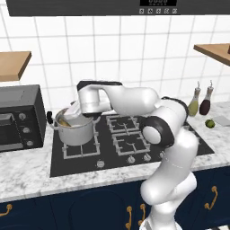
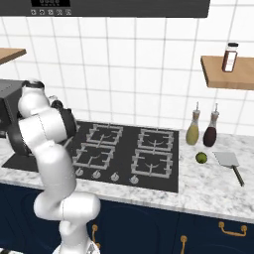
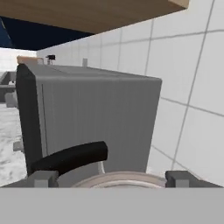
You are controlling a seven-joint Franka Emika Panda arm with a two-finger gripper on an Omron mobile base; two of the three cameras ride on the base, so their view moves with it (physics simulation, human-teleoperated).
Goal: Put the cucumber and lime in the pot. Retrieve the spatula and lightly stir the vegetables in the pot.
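Now I am holding my gripper (image 3: 109, 178) spread wide over the pot (image 1: 75, 129), where the cucumber (image 1: 65, 122) is lying inside, while the lime (image 2: 201, 158) is sitting on the counter (image 2: 208, 186) beside the bottles (image 2: 202, 130).

The white arm (image 2: 47, 149) rises along the left side of the frame, its upper links bent toward the far left edge, where a dark toaster oven (image 2: 7, 106) stands partly behind it. A black cooktop (image 2: 126, 151) fills the centre of the marble desk (image 2: 208, 191). To its right, near the tiled wall, stand a yellow-green bottle (image 2: 192, 130) and a dark bottle (image 2: 211, 132) side by side. The lime (image 2: 201, 158) lies on the desk just in front of them, and the spatula (image 2: 230, 164) lies to its right, blade toward the wall. A wooden shelf (image 2: 228, 74) at upper right carries a small jar (image 2: 230, 57).
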